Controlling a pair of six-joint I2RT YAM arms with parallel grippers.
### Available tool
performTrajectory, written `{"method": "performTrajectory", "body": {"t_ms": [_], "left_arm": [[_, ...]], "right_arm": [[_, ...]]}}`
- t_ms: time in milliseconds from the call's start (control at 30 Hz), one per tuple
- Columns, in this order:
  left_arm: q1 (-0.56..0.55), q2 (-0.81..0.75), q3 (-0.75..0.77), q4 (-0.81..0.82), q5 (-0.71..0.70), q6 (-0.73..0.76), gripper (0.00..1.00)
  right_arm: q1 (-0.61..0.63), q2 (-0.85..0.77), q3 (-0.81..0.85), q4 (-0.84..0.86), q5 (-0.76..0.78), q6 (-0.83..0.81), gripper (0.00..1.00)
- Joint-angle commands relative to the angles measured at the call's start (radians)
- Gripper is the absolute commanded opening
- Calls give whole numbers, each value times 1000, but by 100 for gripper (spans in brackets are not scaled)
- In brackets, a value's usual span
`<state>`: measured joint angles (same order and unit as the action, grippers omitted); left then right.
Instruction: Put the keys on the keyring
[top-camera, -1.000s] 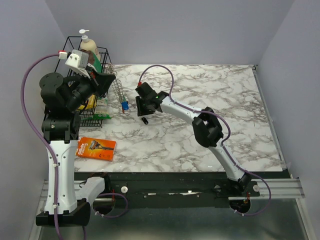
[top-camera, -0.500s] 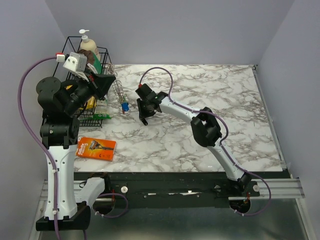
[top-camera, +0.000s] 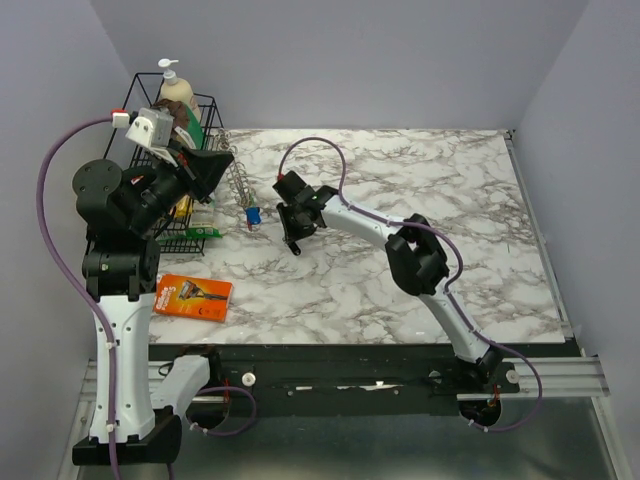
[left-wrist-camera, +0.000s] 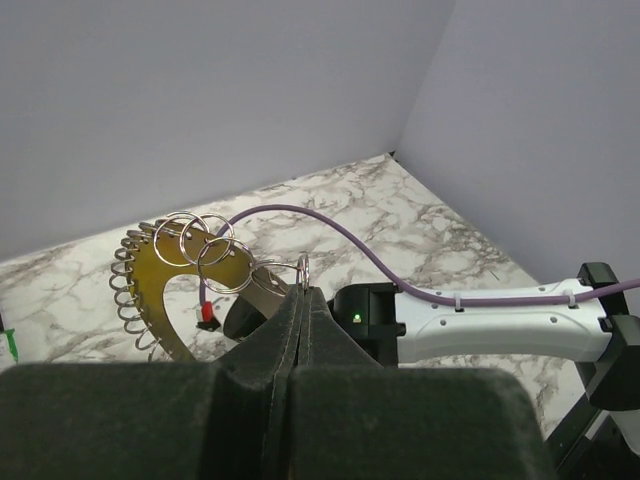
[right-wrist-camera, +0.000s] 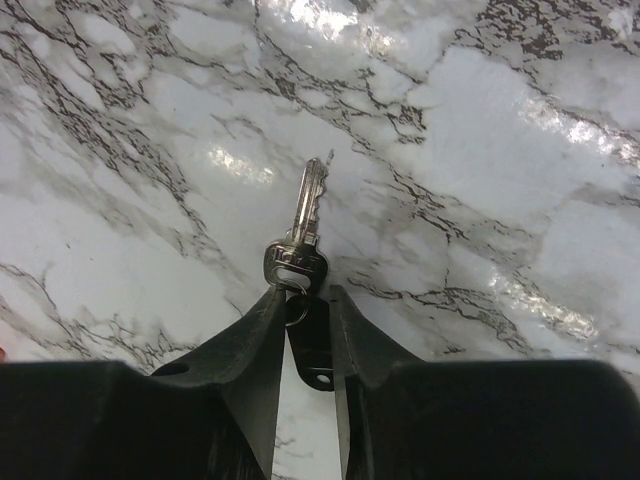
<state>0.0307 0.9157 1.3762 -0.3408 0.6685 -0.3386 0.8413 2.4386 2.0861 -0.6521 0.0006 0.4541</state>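
Note:
My left gripper (top-camera: 222, 160) is raised above the table's left side and shut on a small split ring (left-wrist-camera: 303, 268). Linked rings hang from it down to the keyring (left-wrist-camera: 135, 290), a big loop fringed with small silver pieces. It also shows in the top view (top-camera: 238, 182). A blue-headed key (top-camera: 251, 214) dangles below it, and the red plug of the right arm's cable shows in the left wrist view. My right gripper (top-camera: 294, 236) is low over the marble, its fingers closed on a black key tag (right-wrist-camera: 313, 345). A silver key (right-wrist-camera: 305, 215) sticks out ahead of its tips (right-wrist-camera: 305, 292).
A black wire basket (top-camera: 200, 235) with a soap bottle (top-camera: 176, 92) stands at the back left, close behind the left gripper. An orange razor package (top-camera: 192, 297) lies at the front left. The right arm's forearm (left-wrist-camera: 490, 325) lies to the right of the left gripper.
The left gripper has stayed nearly still with the hanging keyring. The right gripper has turned and moved a little toward the near side, and the black tag has moved with it.

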Motion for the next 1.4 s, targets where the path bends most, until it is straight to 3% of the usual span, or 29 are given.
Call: {"method": "performTrajectory", "body": {"t_ms": [0,233,433,667,967,1167,1367], "left_arm": [[5,-23,-11,75,36,-22,0],[5,-26,-32,98,36,-36,0],[5,-24,-54,121,42,-51,0],[5,-20,-77,135,45,-65,0],[5,-14,-97,152,54,-76,0],[5,-14,-112,154,57,-77,0],[5,-9,-120,160,63,-83,0]], "right_arm": [[25,0,-52,-165,105,-72,33],[30,-36,-165,-215,137,-83,33],[30,-197,-446,-146,142,-72,32],[30,-400,-632,-120,159,-57,33],[30,-608,-667,-29,161,-117,46],[35,-612,-733,9,93,-251,50],[76,-613,-807,35,146,-334,50]]}}
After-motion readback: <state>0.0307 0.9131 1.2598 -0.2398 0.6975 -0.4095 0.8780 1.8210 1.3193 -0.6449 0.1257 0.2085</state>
